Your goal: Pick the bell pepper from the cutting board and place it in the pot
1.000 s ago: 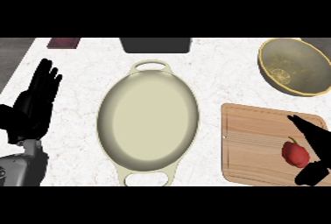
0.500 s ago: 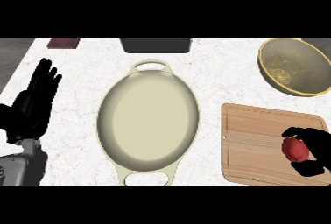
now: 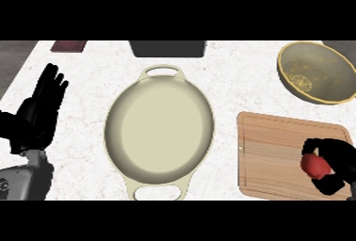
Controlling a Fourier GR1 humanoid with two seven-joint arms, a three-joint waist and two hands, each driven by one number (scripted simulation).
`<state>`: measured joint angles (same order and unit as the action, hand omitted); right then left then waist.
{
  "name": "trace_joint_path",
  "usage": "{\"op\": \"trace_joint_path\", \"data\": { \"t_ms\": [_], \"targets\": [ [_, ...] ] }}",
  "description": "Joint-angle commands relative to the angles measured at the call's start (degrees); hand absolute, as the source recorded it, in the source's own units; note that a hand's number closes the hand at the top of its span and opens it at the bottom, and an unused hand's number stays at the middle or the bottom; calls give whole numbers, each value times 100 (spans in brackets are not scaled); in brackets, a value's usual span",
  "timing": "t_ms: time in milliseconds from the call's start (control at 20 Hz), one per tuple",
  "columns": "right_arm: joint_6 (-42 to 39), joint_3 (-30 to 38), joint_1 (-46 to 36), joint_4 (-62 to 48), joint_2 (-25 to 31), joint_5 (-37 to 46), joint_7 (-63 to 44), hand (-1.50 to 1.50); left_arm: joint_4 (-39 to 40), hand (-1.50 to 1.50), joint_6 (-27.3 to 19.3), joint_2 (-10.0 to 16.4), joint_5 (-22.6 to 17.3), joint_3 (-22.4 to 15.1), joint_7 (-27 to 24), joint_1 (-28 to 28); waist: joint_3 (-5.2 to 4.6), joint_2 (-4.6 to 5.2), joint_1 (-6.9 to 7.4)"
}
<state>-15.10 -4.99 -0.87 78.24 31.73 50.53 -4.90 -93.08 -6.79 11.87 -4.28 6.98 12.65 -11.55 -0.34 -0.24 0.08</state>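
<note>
Clasps the red bell pepper [image 3: 314, 165] in the right hand [image 3: 339, 157], the black fingers curled round it from the right and hiding part of it. Holds it over the right part of the wooden cutting board [image 3: 271, 150], close to the board's right edge; cannot tell whether touching the wood or just clear of it.

Well apart to the left, in the middle of the white marbled bench [image 3: 230, 89]: the cream oval pot [image 3: 160, 127], one loop handle at its far end and one at its near end.

Rests the left hand [image 3: 38, 115] at the view's left edge, beside the pot, fingers straight, slightly apart and pointing up.

Beyond the board, at the far right: a yellow-green bowl [image 3: 319, 70]. Along the far edge: a dark red flat thing [image 3: 69, 45] and a black one [image 3: 168, 48], both cut off by the view.
</note>
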Motion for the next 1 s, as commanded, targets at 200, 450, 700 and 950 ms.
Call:
{"op": "trace_joint_path", "data": {
  "t_ms": [200,450,700,950],
  "targets": [
    [-71,-2131,-433,999,-2759,537,-1399,150,-7,0,104,-68,-18,-201,114,-202,24,25,525],
    [276,-3118,-865,1025,-3139,501,-2350,150,28,0,178,-167,-37,-359,94,-350,27,38,721],
    [1428,-3697,-1262,1548,-3163,445,-3387,150,69,0,181,-153,8,-382,104,-272,42,-68,688],
    [2522,-4056,-1871,1996,-3170,1017,-4536,150,216,0,166,-137,21,-333,90,-256,14,-120,534]
  ]
}}
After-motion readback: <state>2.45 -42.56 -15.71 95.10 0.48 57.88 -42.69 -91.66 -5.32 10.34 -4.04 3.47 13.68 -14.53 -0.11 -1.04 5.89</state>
